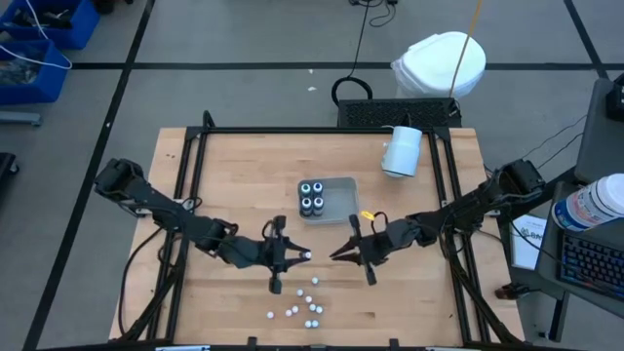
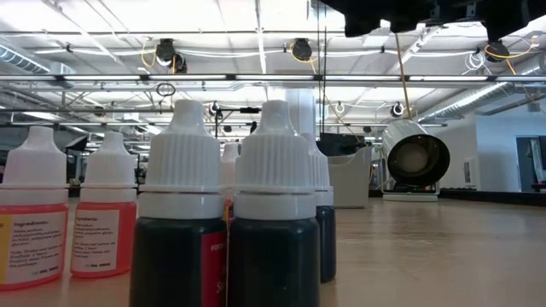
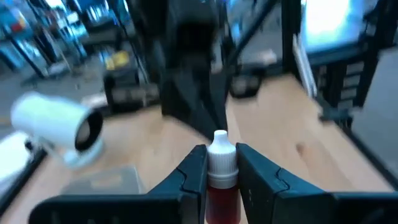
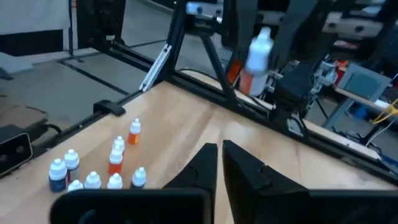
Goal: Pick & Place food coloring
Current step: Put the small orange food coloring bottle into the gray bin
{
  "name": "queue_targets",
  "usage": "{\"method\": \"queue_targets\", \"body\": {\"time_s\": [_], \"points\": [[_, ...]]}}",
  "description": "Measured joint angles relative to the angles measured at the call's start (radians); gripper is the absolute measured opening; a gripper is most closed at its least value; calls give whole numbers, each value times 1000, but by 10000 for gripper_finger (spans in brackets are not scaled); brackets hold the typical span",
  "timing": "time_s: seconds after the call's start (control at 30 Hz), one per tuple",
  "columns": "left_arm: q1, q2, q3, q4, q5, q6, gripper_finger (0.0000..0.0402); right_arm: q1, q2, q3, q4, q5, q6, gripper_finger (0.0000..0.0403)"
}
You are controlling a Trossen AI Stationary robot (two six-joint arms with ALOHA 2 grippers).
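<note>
Clamped on a small red food coloring bottle (image 3: 221, 180) with a white ribbed cap, the left gripper (image 1: 292, 256) sits left of centre in the high view. Loose bottles (image 1: 297, 308) stand scattered below it, four dark ones (image 1: 312, 196) in the grey tray (image 1: 341, 187) above. Label print is unreadable. Just right of centre, the right gripper (image 1: 338, 253) is nearly closed, empty.

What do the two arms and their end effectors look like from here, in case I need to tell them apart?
Both arms look alike: dark, jointed, slim links with black cables along them. The left end effector and right end effector each end in two black, angular, tapering fingers on a wide dark crossbar. A yellow tag shows on the right gripper; tell them apart by that or by side in the high view.
</note>
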Motion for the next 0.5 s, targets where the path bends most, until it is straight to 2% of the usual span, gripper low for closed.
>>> {"method": "queue_targets", "body": {"time_s": [0.1,0.2,0.27,0.5], "points": [[4,13,1,81,9,59,69,4,0,0,21,0,0,43],[9,23,0,144,65,96,69,9,0,0,63,-1,0,69],[25,45,4,190,114,97,70,9,0,0,87,-2,0,86],[52,145,0,271,175,100,71,24,0,0,119,-2,-1,133]]}}
